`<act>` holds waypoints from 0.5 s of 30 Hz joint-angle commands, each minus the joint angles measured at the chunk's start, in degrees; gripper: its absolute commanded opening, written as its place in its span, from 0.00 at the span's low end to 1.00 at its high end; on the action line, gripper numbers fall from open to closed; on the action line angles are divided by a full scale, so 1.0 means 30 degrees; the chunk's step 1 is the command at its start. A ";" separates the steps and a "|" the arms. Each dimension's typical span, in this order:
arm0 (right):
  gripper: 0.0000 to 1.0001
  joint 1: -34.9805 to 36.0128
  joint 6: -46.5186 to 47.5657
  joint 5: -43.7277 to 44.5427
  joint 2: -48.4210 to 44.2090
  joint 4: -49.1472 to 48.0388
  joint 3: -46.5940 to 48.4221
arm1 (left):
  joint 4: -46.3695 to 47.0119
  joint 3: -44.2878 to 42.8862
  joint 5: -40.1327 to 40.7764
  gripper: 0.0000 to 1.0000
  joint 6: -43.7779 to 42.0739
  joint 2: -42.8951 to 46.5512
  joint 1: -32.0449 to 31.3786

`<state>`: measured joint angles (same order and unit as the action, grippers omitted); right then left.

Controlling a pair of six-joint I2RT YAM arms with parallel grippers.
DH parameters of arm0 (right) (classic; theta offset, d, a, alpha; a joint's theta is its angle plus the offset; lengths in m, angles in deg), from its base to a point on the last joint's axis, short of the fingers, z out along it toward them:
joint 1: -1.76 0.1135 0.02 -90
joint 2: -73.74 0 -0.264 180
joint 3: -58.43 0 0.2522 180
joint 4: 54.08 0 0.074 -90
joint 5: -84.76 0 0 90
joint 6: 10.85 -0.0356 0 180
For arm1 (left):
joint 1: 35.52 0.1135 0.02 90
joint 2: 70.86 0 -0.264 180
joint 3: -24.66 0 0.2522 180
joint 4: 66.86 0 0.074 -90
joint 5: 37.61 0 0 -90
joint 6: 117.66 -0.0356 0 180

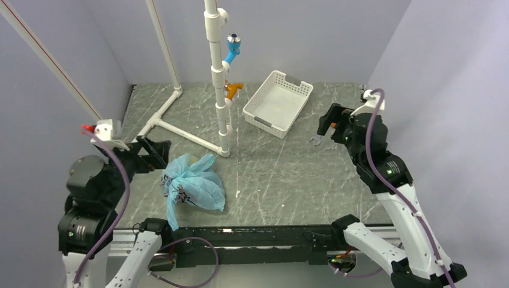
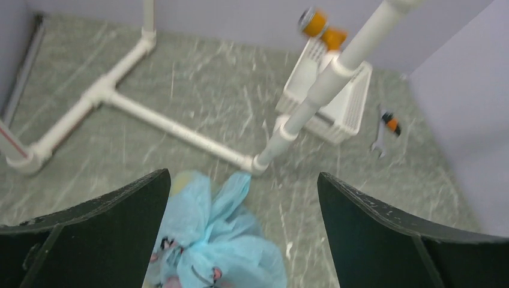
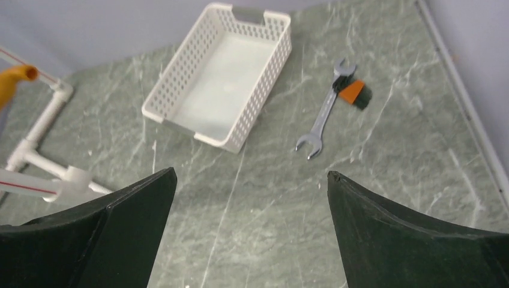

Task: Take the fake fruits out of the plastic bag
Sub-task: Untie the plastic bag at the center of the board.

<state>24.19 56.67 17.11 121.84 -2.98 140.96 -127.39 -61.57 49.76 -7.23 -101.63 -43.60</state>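
You are standing at the very beginning of this task, as far as the pictures are showing. The bag (image 1: 192, 186) is lying on the near left part of the tabletop (image 1: 288, 174), bunched up and crumpled, close to the foot of the white pipe frame (image 1: 180, 129). No fruits are lying outside it anywhere on the tabletop, so I am judging that all of them are waiting inside. A pale yellowish shape is showing at the far end of the bag, and it may be one fruit behind the thin plastic, but I cannot tell this for sure; the dark marks on the plastic may be only print. Your left arm (image 1: 96, 180) is hovering just behind and above the bag with its jaws spread wide, grasping nothing and not touching the plastic. Your right arm (image 1: 375, 150) is waiting well apart on the far right side, also with the jaws fully released and empty, looking down at the basket (image 3: 222, 72) and the wrench (image 3: 327, 117), which is lying beside the basket. The basket is holding nothing. So nothing is done yet: you are needing first to find and open the mouth of the bag, probably with one arm holding the plastic, and then to be taking out each fruit one by one.
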 commanded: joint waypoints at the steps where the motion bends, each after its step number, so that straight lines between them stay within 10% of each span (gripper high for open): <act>1: 1.00 0.0051 -0.1099 -0.1502 0.0516 -0.0337 -0.1012 | -0.1459 0.1417 0.0328 0.99 -0.0630 0.0192 -0.0062; 15: 1.00 0.0050 -0.4507 -0.9261 0.2157 -0.2428 -0.5326 | -0.1832 0.7242 -0.2403 0.99 -0.0052 0.1481 -0.0084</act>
<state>24.21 49.63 -0.57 129.99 -4.40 128.64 -133.73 -43.56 48.01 -8.39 -97.04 -43.60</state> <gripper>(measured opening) 0.994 0.993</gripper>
